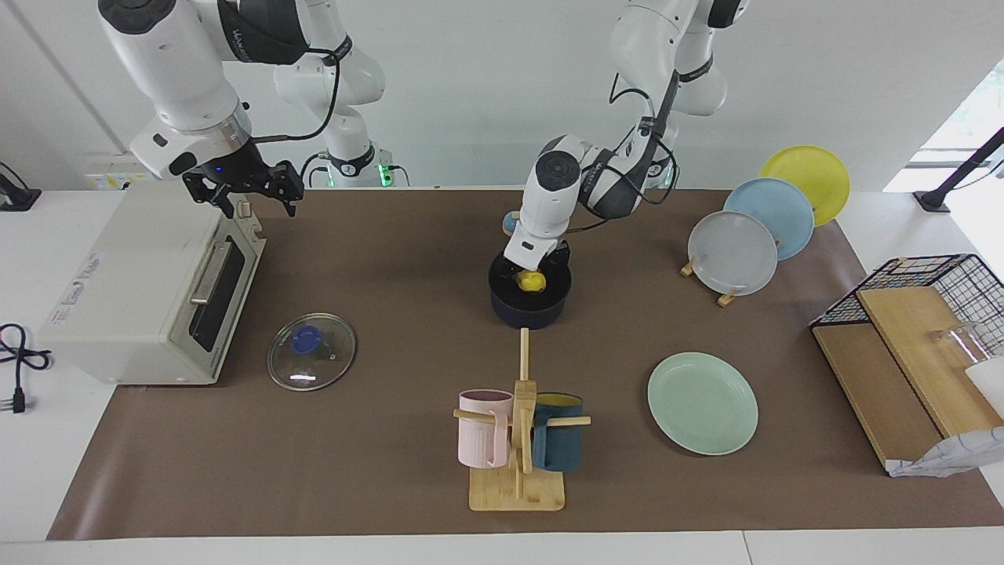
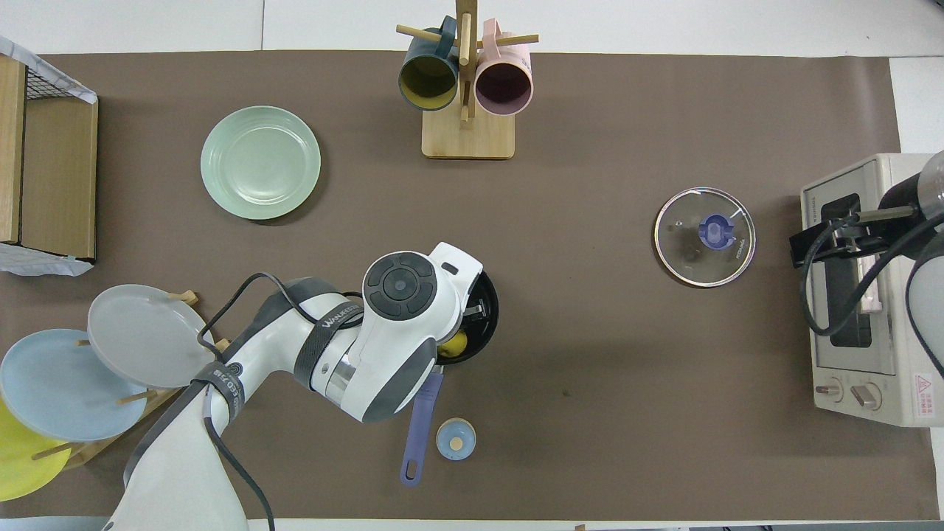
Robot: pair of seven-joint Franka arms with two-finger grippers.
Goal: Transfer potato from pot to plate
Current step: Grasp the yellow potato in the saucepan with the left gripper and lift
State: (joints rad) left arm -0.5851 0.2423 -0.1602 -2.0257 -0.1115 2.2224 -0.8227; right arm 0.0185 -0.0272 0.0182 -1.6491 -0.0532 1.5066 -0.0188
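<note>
The dark navy pot [image 1: 527,312] stands mid-table, its blue handle [image 2: 419,429] pointing toward the robots. The yellow potato [image 1: 531,281] lies inside it and shows partly in the overhead view [image 2: 456,344], under the hand. My left gripper [image 1: 540,273] is down in the pot's mouth, right at the potato. The mint-green plate [image 1: 702,402] lies flat and bare, farther from the robots than the pot, toward the left arm's end; it also shows in the overhead view [image 2: 260,162]. My right gripper [image 1: 245,192] waits open over the toaster oven [image 1: 133,290].
A glass lid [image 1: 311,351] lies beside the oven. A mug rack [image 1: 518,439] with a pink and a teal mug stands farther from the robots than the pot. A rack holds grey [image 1: 732,253], blue and yellow plates. A small blue round object [image 2: 456,439] lies by the handle. A wire basket [image 1: 941,290] holds boards.
</note>
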